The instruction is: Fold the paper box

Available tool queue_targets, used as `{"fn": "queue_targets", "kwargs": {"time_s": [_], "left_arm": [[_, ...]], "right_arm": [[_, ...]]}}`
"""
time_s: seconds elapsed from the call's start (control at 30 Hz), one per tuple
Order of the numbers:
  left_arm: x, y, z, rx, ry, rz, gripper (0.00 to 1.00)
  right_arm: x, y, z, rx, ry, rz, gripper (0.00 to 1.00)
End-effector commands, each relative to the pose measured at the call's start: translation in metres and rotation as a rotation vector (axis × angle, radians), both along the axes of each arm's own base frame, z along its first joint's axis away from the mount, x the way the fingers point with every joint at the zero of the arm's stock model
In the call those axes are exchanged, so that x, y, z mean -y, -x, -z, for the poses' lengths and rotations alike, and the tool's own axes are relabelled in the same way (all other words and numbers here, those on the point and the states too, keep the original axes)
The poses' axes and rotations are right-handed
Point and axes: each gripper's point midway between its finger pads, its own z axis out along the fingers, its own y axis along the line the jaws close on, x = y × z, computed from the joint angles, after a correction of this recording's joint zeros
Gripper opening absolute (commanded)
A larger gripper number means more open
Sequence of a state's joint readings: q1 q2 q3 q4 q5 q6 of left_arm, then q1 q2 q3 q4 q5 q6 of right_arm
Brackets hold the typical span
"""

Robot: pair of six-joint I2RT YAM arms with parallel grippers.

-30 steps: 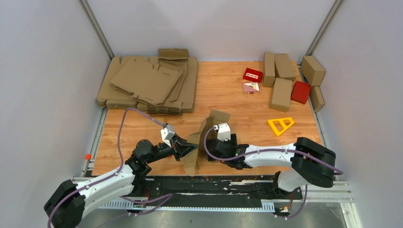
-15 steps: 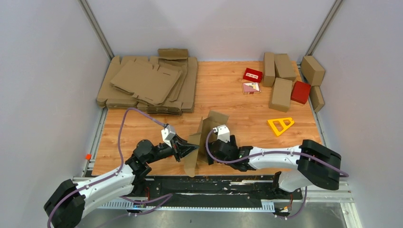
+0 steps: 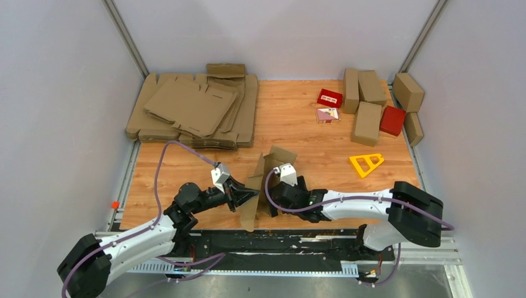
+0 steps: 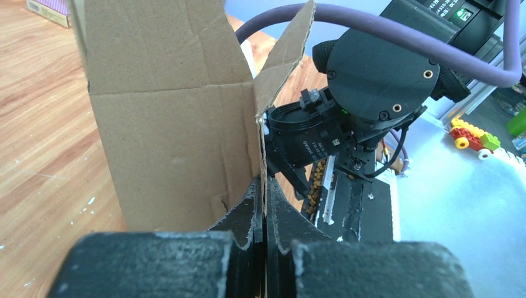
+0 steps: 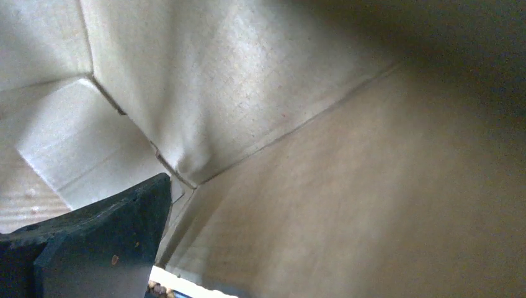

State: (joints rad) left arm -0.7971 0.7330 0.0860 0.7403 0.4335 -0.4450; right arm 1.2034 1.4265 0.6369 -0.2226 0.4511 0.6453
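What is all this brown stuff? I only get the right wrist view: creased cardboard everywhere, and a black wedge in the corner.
Observer: You are looking into a half-folded brown cardboard box, upright near the wooden table's front edge.
Visitor: Who holds it up?
Observer: The left arm's black claw, shut on the edge of one wall.
Visitor: More of them about?
Observer: Yes, a stack of flat brown cardboard sheets lies at the far left corner.
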Motion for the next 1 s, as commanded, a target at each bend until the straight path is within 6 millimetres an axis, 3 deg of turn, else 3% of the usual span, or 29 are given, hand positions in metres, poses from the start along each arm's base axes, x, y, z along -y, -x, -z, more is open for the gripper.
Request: {"fn": "queue_targets", "kwargs": {"time_s": [0.0, 0.23, 0.43, 0.7, 0.97], "left_arm": [[-0.004, -0.003, -0.009, 0.083, 0.018, -0.030, 0.00], [-0.004, -0.012, -0.018, 0.124, 0.020, -0.065, 0.00], [0.001, -0.022, -0.017, 0.127, 0.001, -0.085, 0.00], [0.006, -0.026, -0.019, 0.119, -0.010, -0.081, 0.00], [0.010, -0.051, -0.016, -0.044, -0.162, -0.170, 0.00]], "right_arm": [[0.015, 0.012, 0.000, -0.049, 0.035, -0.014, 1.00], [0.014, -0.011, -0.012, -0.007, -0.022, 0.055, 0.93], [0.008, -0.022, -0.030, 0.055, -0.038, 0.046, 0.95], [0.015, -0.021, -0.046, 0.088, -0.070, 0.034, 1.00], [0.033, -0.019, -0.085, 0.118, -0.116, 0.029, 1.00]]}}
